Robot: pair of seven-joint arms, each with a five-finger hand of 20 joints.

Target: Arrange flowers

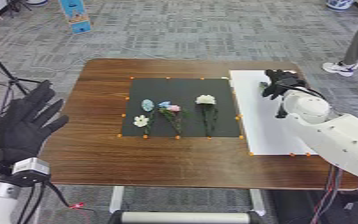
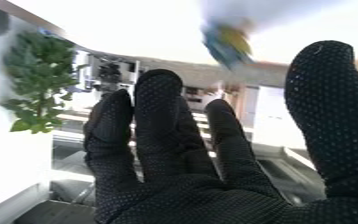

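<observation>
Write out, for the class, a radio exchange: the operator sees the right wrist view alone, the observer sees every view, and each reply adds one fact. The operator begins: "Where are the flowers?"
Observer: The flowers lie on the black mat, left of the white sheet.

Operator: Which of them is farthest to the right on the mat?

Observer: A single large white bloom, its stem pointing toward the robot.

Operator: And what is the other hand doing?

Observer: The left hand is held out at the table's left edge, fingers spread.
</observation>
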